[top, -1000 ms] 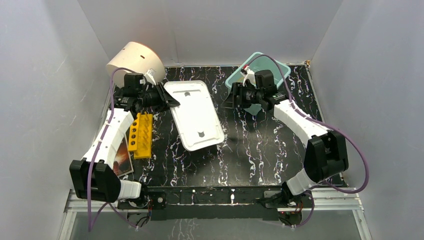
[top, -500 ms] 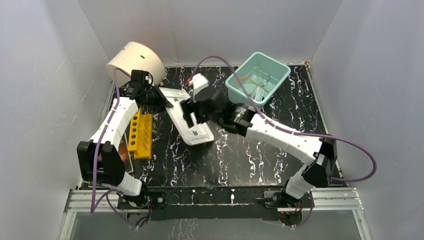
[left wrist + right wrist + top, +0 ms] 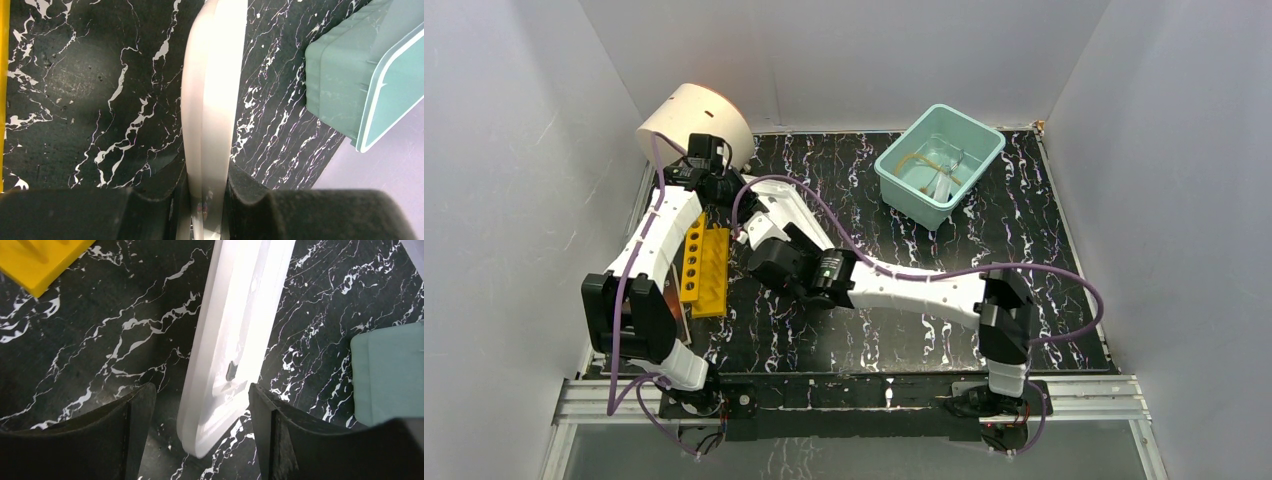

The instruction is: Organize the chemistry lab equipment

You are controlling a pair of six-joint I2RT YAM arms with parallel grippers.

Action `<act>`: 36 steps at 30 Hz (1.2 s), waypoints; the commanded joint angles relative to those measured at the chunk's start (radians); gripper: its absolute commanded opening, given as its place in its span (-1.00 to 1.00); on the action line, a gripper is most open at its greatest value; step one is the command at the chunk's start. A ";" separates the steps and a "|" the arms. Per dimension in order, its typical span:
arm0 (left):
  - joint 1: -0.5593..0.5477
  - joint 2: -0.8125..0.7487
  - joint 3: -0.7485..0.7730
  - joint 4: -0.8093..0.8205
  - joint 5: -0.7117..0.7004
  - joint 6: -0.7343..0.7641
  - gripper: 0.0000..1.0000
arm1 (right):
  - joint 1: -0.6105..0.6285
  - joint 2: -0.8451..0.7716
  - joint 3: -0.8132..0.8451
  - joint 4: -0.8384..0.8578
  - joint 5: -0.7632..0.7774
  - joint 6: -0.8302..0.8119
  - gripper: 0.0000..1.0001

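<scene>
A teal bin (image 3: 984,150) stands at the back right; inside it lie tan tubing (image 3: 922,157) and clear glass pieces (image 3: 944,182). The bin's white lid (image 3: 789,205) is tipped up on its long edge left of centre. My left gripper (image 3: 207,175) is shut on the lid's (image 3: 215,100) far end. My right arm reaches across the table, and my right gripper (image 3: 200,390) is open, its jaws standing either side of the lid's (image 3: 240,325) near corner without touching it. Another lab item, a yellow tube rack, is in view.
A yellow tube rack (image 3: 704,265) lies beside the left arm, with a dark-covered book (image 3: 669,318) nearer the front. A cream cylinder (image 3: 692,125) leans in the back left corner. White walls close three sides of the black marbled table (image 3: 924,330).
My right arm swung from the teal bin across to the left and now straddles the lid, jaws opened wider. The left gripper has tipped the lid from flat onto its edge.
</scene>
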 commanded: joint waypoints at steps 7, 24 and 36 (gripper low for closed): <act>0.005 0.000 0.043 -0.037 -0.003 -0.023 -1.00 | 0.003 0.186 0.249 -0.099 0.173 -0.028 0.08; 0.023 0.016 0.148 -0.064 0.048 0.021 -0.13 | 0.026 0.138 0.170 -0.147 0.241 -0.106 -0.86; 0.061 -0.009 0.227 -0.086 0.010 0.099 0.63 | -0.098 -0.110 -0.051 0.035 -0.012 -0.104 -0.91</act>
